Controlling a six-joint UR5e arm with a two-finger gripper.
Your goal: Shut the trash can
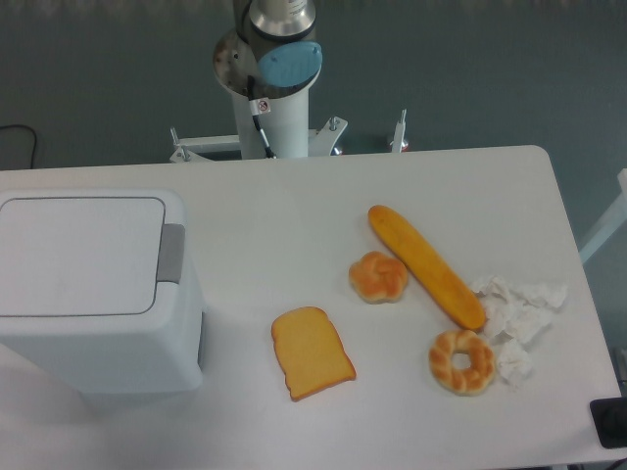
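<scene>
You won't find the jaws anywhere here: only the arm's base column (274, 83) shows, at twelve o'clock behind the far desk edge, running out past the top border, so you cannot tell whether the jaws are apart or together.

The trash can (93, 294) sits at nine o'clock on the desk (294, 206), cut off by the left border. Its flat lid (78, 255) lies level with the rim, and the grey latch tab (170, 253) rests against the right edge. From this you can judge the lid already down and the task likely finished, which would explain why the arm is drawn up out of the way. Whether the latch has truly caught cannot be read from above.

Out toward three and four o'clock lie the bread items, well apart from the can: a toast slice (312, 352), a small round bun (378, 277), a long baguette (425, 265) and a braided ring (460, 361). Crumpled white paper (517, 311) touches the baguette's end and the ring. A dark object (609, 423) at the lower right corner is cropped beyond naming.
</scene>
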